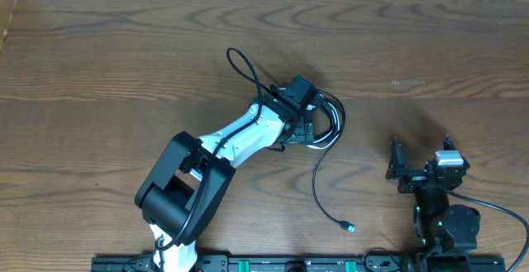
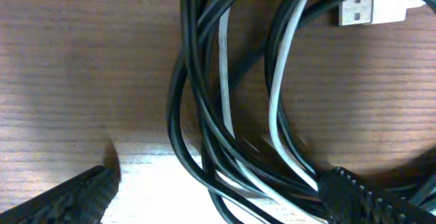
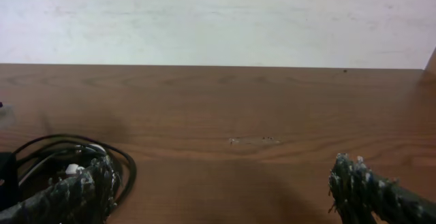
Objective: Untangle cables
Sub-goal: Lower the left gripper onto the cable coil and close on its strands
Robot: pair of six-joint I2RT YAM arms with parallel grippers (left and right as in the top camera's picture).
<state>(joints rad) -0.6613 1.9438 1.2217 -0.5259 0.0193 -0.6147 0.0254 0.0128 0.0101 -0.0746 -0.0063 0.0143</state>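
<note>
The left tool (image 2: 219,183) hung spread over the black cords (image 2: 185,115) and would do best pinching only the white cord (image 2: 225,81) threaded among them; the right tool (image 3: 221,176) sat spread, well apart.

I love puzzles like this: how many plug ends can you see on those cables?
2: a white USB plug beside the tangled cables, and a black cord's plug lying apart on the table. Others may be hidden.

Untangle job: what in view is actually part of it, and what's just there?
Job:
- black cables
- white cable, white USB plug
- left gripper, jaws open over the tangle
- right gripper, jaws open, off to the side

Just there:
- table
- scuff mark on it
</note>
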